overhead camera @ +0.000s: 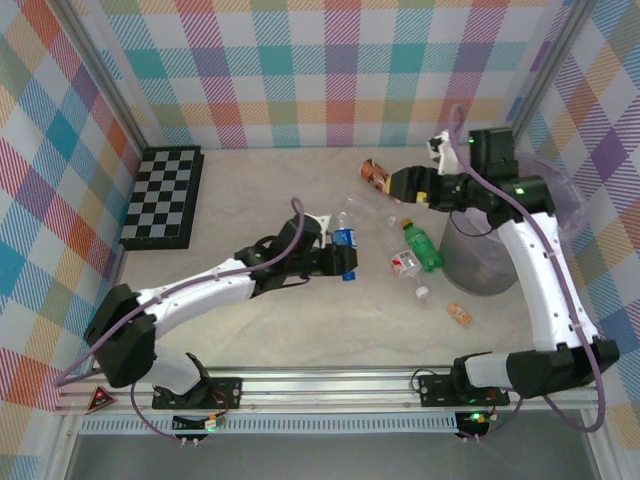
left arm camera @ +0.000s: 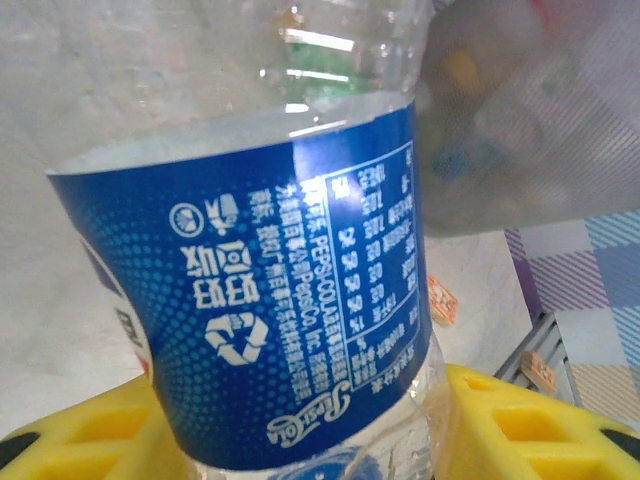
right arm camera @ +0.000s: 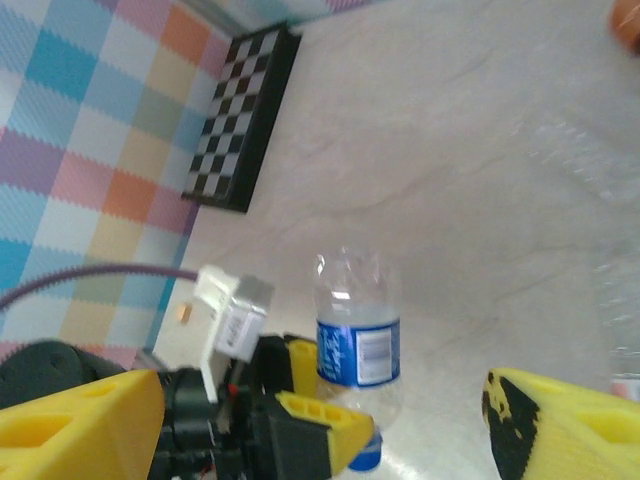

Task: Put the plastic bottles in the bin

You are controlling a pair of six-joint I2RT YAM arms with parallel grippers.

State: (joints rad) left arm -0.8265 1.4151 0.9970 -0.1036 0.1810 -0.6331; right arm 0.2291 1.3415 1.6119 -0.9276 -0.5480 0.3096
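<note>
A clear plastic bottle with a blue label (overhead camera: pixel 345 240) is gripped near its blue cap end by my left gripper (overhead camera: pixel 338 264), which is shut on it. In the left wrist view the bottle (left arm camera: pixel 290 300) sits between the yellow fingers (left arm camera: pixel 520 420). The right wrist view shows the same bottle (right arm camera: pixel 358 330) in the left gripper (right arm camera: pixel 300 405). My right gripper (overhead camera: pixel 392 185) hovers open and holds nothing, its fingers (right arm camera: pixel 570 425) spread wide, beside a brown-red wrapped bottle (overhead camera: pixel 374 174). On the table lie a green bottle (overhead camera: pixel 422 245), a red-labelled bottle (overhead camera: pixel 405 263) and a clear bottle (overhead camera: pixel 377 205). The grey bin (overhead camera: pixel 480 262) stands to the right.
A chessboard (overhead camera: pixel 165 195) lies at the far left, also seen from the right wrist (right arm camera: pixel 245 120). A white cap (overhead camera: pixel 422 292) and a tan cork-like piece (overhead camera: pixel 458 313) lie in front of the bin. The see-through bin stands behind the right arm.
</note>
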